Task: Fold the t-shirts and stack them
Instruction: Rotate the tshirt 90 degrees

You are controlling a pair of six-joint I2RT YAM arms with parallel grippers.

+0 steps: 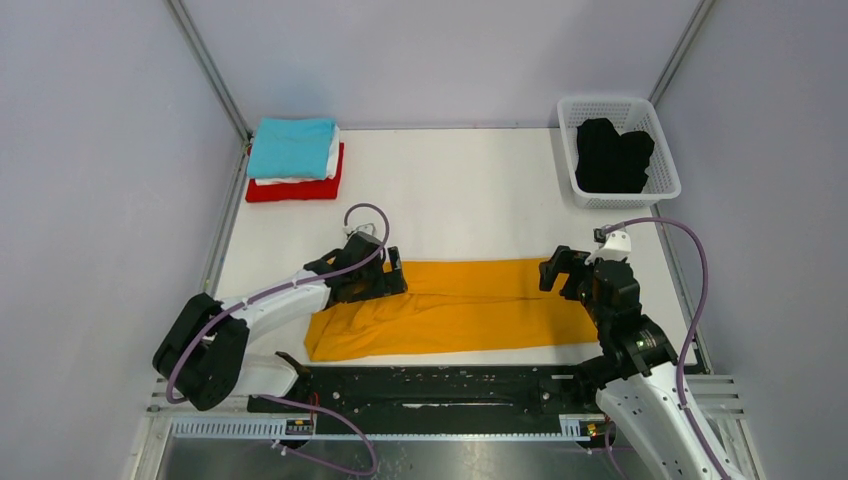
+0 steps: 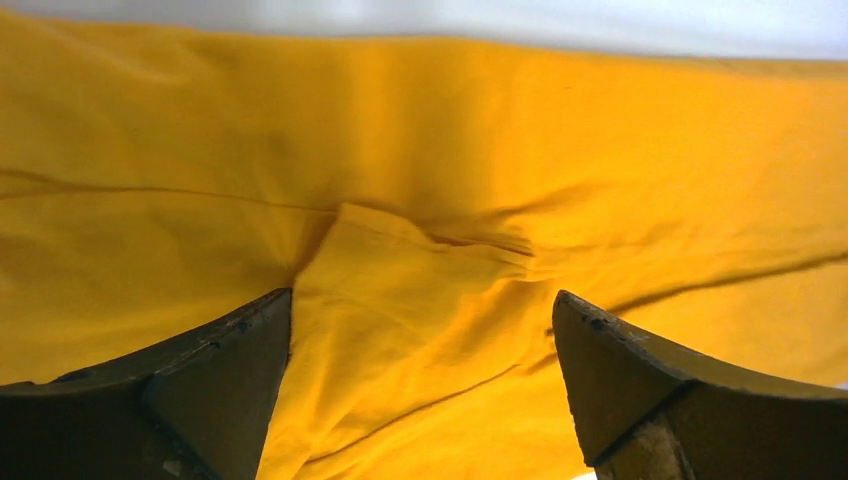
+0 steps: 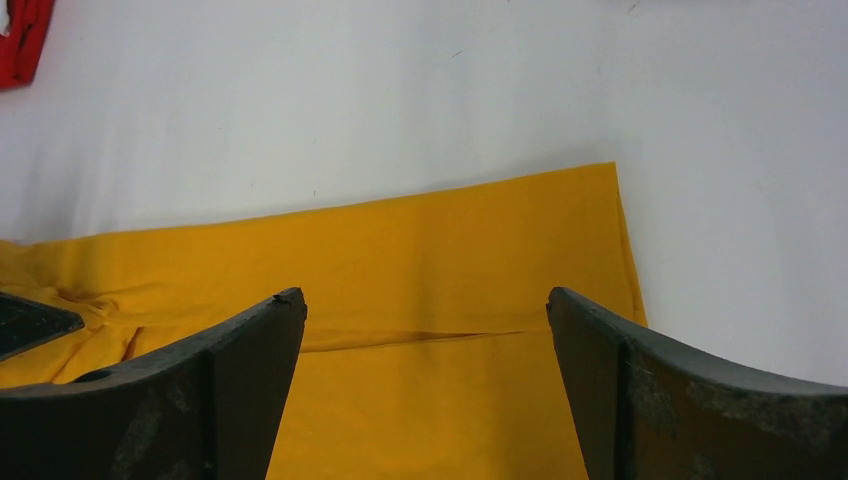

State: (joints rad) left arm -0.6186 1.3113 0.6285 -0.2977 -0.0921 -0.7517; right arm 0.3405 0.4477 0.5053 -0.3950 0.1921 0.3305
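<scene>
The orange-yellow t-shirt (image 1: 455,306) lies folded into a long band across the near middle of the table. My left gripper (image 1: 392,275) is open low over its left part, above a small raised fold (image 2: 400,270). My right gripper (image 1: 556,270) is open well above the shirt's right end (image 3: 470,260). Neither holds cloth. A stack of folded shirts, teal (image 1: 291,147) on white (image 1: 333,152) on red (image 1: 297,188), sits at the back left. A black shirt (image 1: 612,155) lies in the basket.
The white mesh basket (image 1: 662,160) stands at the back right. A black rail (image 1: 430,385) runs along the near table edge between the arm bases. Metal frame posts rise at the back corners.
</scene>
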